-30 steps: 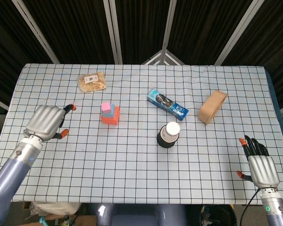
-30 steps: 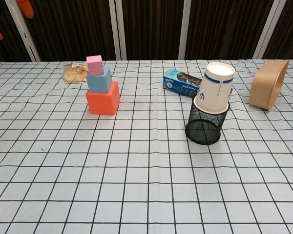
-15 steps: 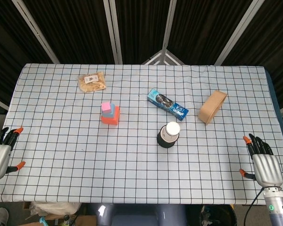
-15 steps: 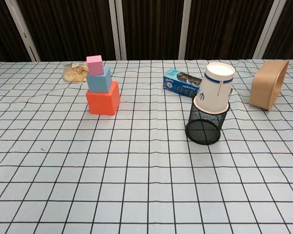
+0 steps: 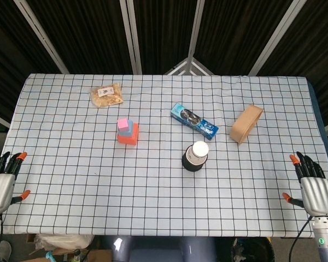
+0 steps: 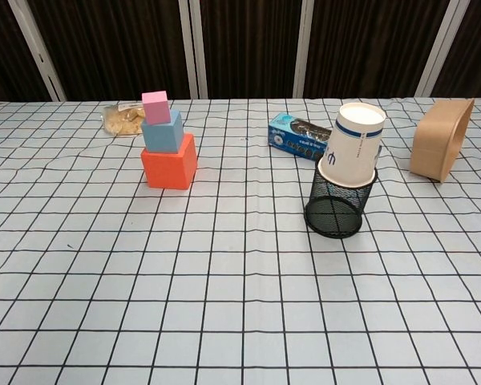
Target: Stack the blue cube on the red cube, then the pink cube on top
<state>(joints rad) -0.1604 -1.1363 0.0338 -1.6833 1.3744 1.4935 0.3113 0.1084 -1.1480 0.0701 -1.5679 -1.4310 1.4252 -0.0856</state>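
The red cube (image 6: 168, 163) sits on the checked cloth left of centre, with the blue cube (image 6: 162, 132) on it and the small pink cube (image 6: 155, 107) on top. From the head view the same stack shows as red cube (image 5: 128, 137), blue cube (image 5: 130, 129) and pink cube (image 5: 122, 124). My left hand (image 5: 0, 185) hangs at the table's near left corner, far from the stack, fingers apart and holding nothing. My right hand (image 5: 314, 192) is at the near right edge, also open and empty. Neither hand shows in the chest view.
A paper cup (image 6: 353, 143) rests in a black mesh holder (image 6: 337, 205) right of centre. A blue snack pack (image 6: 297, 132) lies behind it, a tan bowl on its side (image 6: 438, 149) at the right, a bag of snacks (image 6: 123, 119) at the back left.
My left hand pulled back from beside the stack to the near left table corner. My right hand drifted slightly right and away from the near edge. The stack stayed still.
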